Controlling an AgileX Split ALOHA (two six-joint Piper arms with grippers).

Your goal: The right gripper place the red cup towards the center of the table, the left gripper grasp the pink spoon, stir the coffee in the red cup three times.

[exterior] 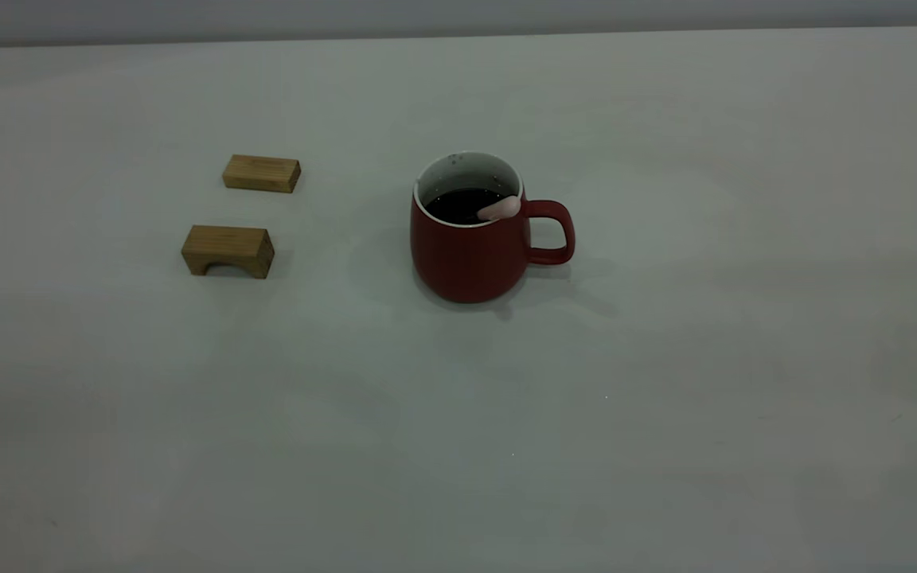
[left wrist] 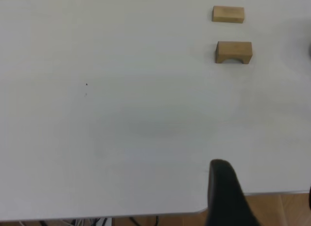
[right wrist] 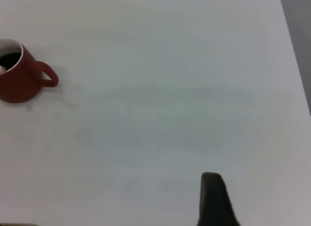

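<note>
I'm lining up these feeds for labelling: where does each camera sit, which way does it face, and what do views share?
Exterior view: outside the rig, above, facing the table, red cup, pink spoon, coffee; no arm shows.
Left wrist view: on the left arm near the table edge, facing two wooden blocks; one dark finger shows.
Right wrist view: on the right arm, facing the cup; one dark finger shows.
Shared: exterior and right wrist the cup; exterior and left wrist the blocks.

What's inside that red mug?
The red cup holds dark coffee, with the pink spoon handle leaning on the rim beside the cup's handle. The spoon's bowl is sunk in the liquid and cannot be seen.
</note>
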